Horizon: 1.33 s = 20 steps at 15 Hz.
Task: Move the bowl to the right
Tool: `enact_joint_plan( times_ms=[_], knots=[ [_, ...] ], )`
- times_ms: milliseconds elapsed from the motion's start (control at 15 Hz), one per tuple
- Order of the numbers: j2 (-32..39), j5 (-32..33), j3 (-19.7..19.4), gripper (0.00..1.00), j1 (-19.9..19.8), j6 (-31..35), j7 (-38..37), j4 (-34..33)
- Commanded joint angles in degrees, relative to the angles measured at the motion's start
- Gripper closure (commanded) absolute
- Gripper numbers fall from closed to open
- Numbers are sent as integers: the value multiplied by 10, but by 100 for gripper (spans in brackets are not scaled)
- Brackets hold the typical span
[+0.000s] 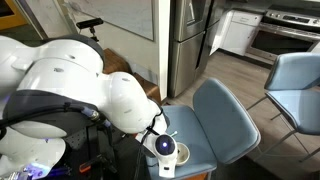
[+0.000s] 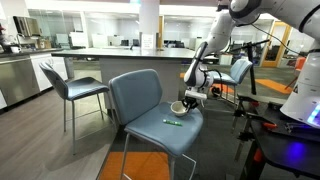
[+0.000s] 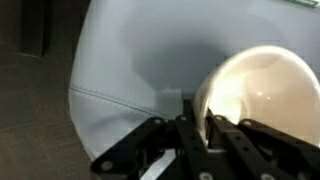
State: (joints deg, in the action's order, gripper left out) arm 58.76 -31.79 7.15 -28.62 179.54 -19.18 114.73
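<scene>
The bowl (image 3: 262, 88), small, round and cream-white, fills the right of the wrist view, over the blue-grey chair seat (image 3: 140, 60). My gripper (image 3: 196, 112) is shut on the bowl's rim, one finger inside the wall and one outside. In both exterior views the bowl (image 2: 178, 107) (image 1: 183, 153) is near an edge of the seat (image 2: 160, 132), with the gripper (image 2: 189, 98) coming down onto it from above. Whether the bowl rests on the seat or hangs just above it, I cannot tell.
A thin green marker (image 2: 172, 122) lies on the seat close to the bowl. The chair's backrest (image 2: 133, 92) rises behind it. Another chair (image 2: 75, 88) stands nearby, as does a blue one (image 1: 295, 85). A steel fridge (image 1: 190, 40) is beyond.
</scene>
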Motion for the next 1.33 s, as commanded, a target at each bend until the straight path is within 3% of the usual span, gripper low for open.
enact_joint_plan(
  times_ms=[0,67,267,400,600,1067,1267],
  knots=[
    [6,5,20,63,-22,20,15,-4],
    [6,5,22,61,-23,21,15,-4],
    [3,5,21,40,-21,23,13,1],
    [-3,4,6,25,-5,21,6,7],
    [-25,10,-43,3,51,11,-8,29],
    [-99,39,-147,0,196,8,-14,91],
    [-156,70,-182,0,250,-55,3,118]
  ],
)
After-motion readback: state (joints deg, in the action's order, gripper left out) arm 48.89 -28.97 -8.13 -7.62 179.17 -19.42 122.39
